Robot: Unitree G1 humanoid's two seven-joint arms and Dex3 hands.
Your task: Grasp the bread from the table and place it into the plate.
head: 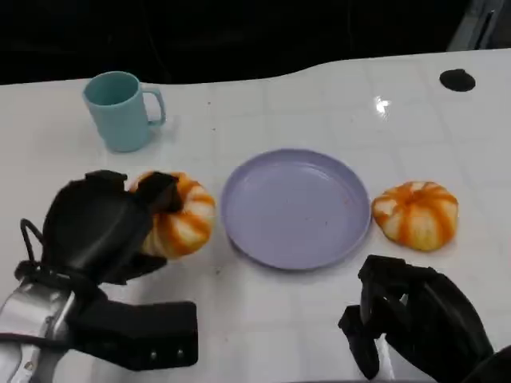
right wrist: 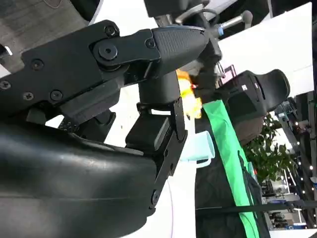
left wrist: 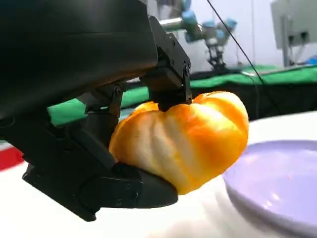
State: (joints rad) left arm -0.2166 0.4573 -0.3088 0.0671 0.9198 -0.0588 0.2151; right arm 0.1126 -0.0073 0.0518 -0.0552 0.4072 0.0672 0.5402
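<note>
White tabletop (head: pixel 263 319) is the working surface, with a dark backdrop beyond its far edge. I note two orange-and-white striped bread rolls on it.

My left hand (head: pixel 100 227) has closed on the nearer bread (head: pixel 182 215). In the left wrist view the fingers (left wrist: pixel 166 74) press on the roll's top while the thumb side cups it from beneath, so the grip is from above and below. I judge that this hold suits a lift and a short sideways carry without crushing the soft crust. I cannot tell from these views whether the roll is clear of the table or resting on it.

The lilac plate (head: pixel 319 251) lies just beside the held bread, on the side away from the left hand's palm, and nothing lies in it. The transfer should therefore be brief.

My right hand (head: pixel 415 315) is raised, near the plate's closer rim, holding nothing; its fingers look curled, but I cannot tell for certain. The second bread (head: pixel 416 214) lies just beyond it, beside the plate. A teal mug (head: pixel 121 110) stands beyond the left hand, well apart from the carry path.

Risk observed: the plate's raised rim could catch the roll if it is carried too low.
</note>
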